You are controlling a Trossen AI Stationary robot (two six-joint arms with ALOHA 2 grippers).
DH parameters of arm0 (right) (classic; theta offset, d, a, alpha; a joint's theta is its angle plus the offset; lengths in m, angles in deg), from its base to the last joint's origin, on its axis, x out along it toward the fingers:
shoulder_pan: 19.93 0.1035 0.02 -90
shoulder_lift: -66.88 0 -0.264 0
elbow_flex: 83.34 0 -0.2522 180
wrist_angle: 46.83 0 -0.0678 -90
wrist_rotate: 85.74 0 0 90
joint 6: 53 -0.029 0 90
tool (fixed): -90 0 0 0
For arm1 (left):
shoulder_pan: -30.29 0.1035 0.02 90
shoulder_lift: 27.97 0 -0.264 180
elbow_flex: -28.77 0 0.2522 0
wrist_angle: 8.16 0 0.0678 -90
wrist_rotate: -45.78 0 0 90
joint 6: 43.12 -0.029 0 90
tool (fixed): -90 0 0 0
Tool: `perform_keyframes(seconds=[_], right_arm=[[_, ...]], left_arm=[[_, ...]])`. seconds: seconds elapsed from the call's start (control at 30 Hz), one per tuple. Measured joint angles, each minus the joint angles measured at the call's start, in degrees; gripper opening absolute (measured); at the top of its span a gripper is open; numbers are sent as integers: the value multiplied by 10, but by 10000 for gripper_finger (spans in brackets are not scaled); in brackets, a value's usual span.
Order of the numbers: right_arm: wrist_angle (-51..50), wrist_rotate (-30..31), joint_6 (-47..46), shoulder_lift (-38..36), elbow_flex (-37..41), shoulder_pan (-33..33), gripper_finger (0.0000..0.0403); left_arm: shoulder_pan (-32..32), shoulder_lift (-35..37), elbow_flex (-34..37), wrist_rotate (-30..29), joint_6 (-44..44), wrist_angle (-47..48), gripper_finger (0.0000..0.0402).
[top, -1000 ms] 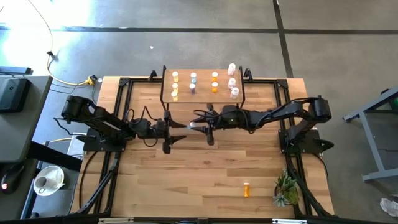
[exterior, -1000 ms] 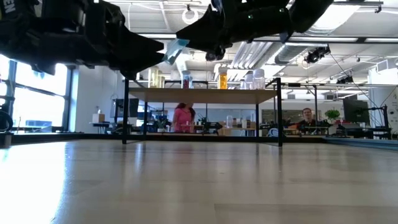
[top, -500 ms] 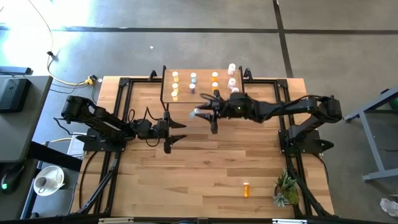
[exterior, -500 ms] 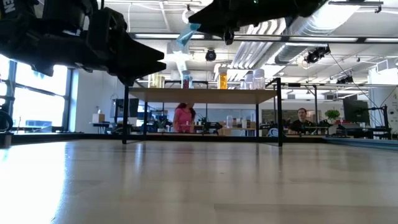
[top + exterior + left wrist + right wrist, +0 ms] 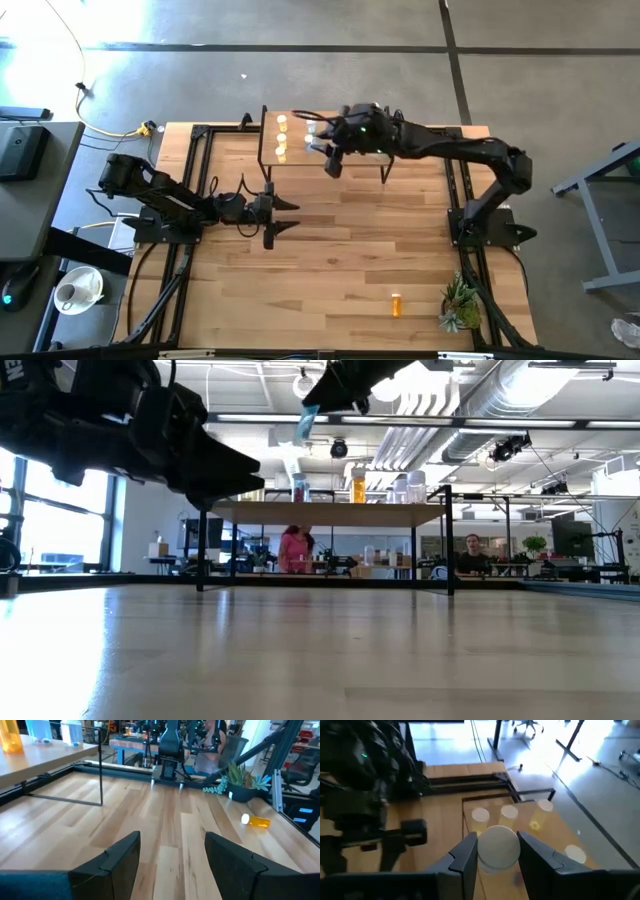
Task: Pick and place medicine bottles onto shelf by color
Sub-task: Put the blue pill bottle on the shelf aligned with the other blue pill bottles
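Daylight floods the floor [image 5: 180,25] at the high view's upper left, washing it pale. In the low view, ceiling lamps [image 5: 385,388] glare white, the arms read as black silhouettes, and the near surface [image 5: 320,660] is blurred. The right wrist view is soft, with blown-out floor behind; the left wrist view is evenly lit.

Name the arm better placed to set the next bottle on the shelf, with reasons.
Right. The right gripper already grips a blue bottle above the shelf. The left gripper is open, empty and short of it.
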Motion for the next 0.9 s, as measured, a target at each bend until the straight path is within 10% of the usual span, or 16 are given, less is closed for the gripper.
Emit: perform_keyframes(seconds=[0.9], right_arm=[[-37,-11,32,126,-31,-33,112]], left_arm=[[0,0,0,0,0,4,211]])
